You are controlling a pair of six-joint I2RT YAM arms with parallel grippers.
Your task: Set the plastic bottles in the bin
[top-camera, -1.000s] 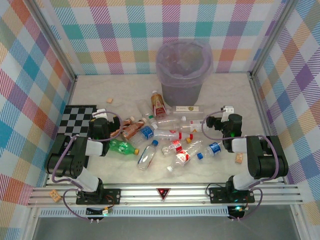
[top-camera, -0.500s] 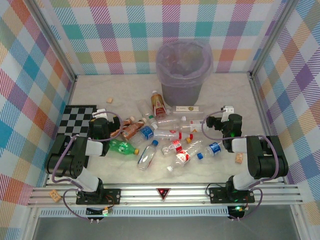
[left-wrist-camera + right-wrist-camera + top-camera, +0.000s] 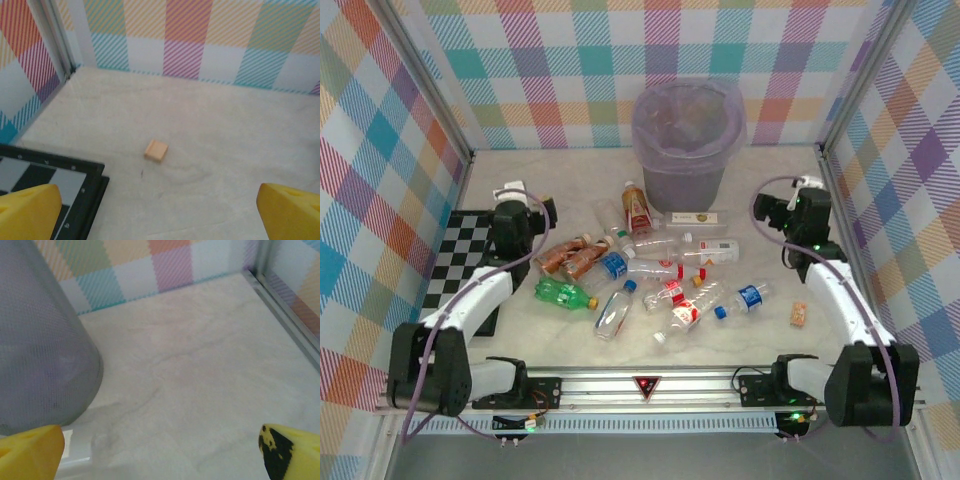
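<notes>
**Both arms unfolded from the heap, carrying nothing**

The plastic bottles lay scattered mid-tabletop, just in front of the bin, the heap unchanged from a second earlier. The change was in the arms: both had unfolded from a crouch beside the heap. The left arm stretched over the checkered mat, the left jaws spread wide and empty, facing a tan block. The right arm reached far-right, the right jaws likewise released, near the bin. Seemingly no pick had begun.
</notes>
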